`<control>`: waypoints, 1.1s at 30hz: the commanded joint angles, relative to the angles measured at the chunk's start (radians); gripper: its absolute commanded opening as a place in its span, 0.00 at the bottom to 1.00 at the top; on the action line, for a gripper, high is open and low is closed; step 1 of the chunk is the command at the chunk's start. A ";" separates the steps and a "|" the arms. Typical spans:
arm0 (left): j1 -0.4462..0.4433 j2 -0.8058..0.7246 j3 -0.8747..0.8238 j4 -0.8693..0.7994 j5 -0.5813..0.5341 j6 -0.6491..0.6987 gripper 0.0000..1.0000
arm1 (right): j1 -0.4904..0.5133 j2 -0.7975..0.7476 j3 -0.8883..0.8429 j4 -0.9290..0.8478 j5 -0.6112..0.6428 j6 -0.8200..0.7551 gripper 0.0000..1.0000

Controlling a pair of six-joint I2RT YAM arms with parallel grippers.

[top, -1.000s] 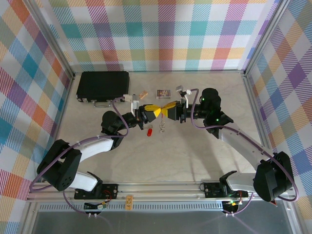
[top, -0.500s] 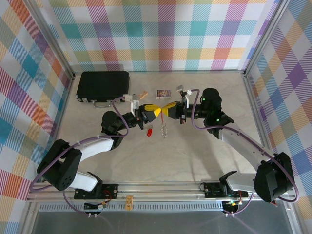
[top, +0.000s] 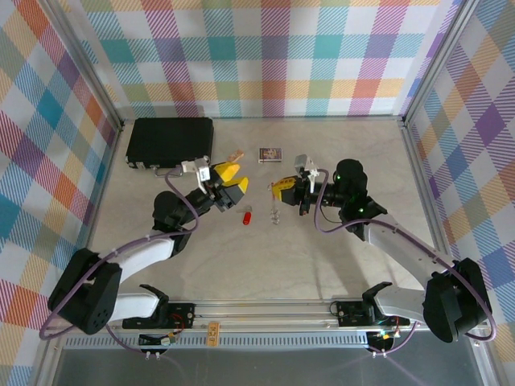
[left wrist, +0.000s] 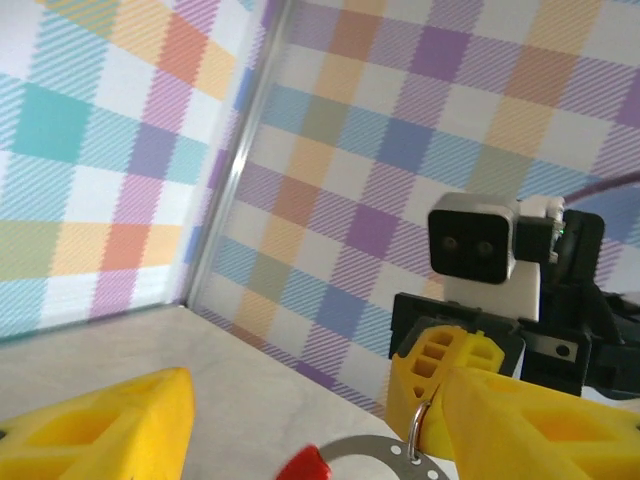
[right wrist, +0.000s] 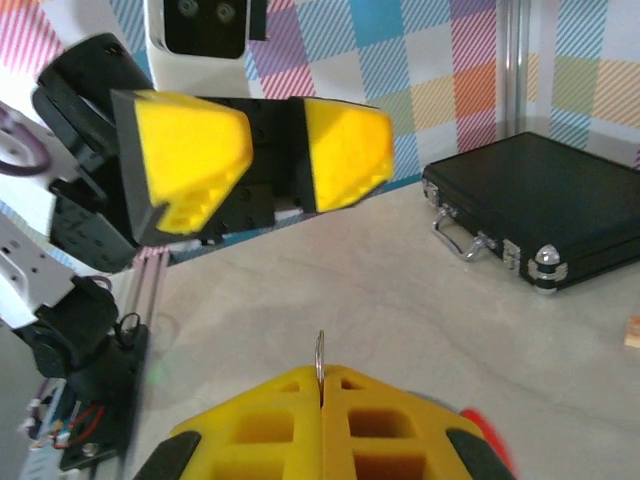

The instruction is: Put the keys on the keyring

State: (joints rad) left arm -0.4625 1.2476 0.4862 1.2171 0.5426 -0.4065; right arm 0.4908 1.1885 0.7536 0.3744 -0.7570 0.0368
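My right gripper (top: 279, 186) (right wrist: 322, 385) is shut on the keyring (right wrist: 320, 352), whose thin metal edge sticks up between the yellow pads. In the top view the ring (top: 274, 214) hangs just below that gripper. The left wrist view shows its grey rim (left wrist: 385, 450) with a red sleeve (left wrist: 305, 465). My left gripper (top: 228, 186) (right wrist: 275, 150) stands open a short way to the left, with nothing between its fingers. A small red-headed key (top: 247, 217) lies on the table between the two arms, apart from both grippers.
A black case (top: 170, 142) (right wrist: 550, 215) lies at the back left. A small tan block (top: 236, 155) and a printed card (top: 269, 153) sit near the back wall. Plaid walls with metal posts enclose the table on three sides.
My left gripper has opened and drawn back to the left, away from the right gripper. The right gripper stays shut on the ring and has barely moved. The red key has not moved.
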 commanded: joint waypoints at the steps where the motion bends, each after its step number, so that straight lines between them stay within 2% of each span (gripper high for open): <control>1: 0.004 -0.073 -0.027 -0.083 -0.099 0.103 0.73 | 0.001 -0.033 -0.002 0.069 0.041 -0.098 0.00; 6: 0.004 -0.110 -0.040 -0.155 -0.108 0.167 0.80 | 0.029 -0.051 0.007 0.036 0.116 -0.196 0.00; 19: 0.005 -0.083 -0.043 -0.167 -0.114 0.205 0.81 | 0.082 -0.084 -0.024 0.018 0.327 -0.381 0.00; 29: 0.004 -0.070 -0.038 -0.177 -0.114 0.215 0.81 | 0.113 -0.086 -0.058 0.056 0.446 -0.449 0.00; 33: 0.004 -0.063 -0.035 -0.177 -0.112 0.215 0.81 | 0.120 -0.083 -0.061 0.056 0.454 -0.462 0.00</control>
State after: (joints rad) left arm -0.4618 1.1755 0.4473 1.0218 0.4320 -0.2111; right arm 0.6022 1.1221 0.6956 0.3817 -0.3244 -0.3893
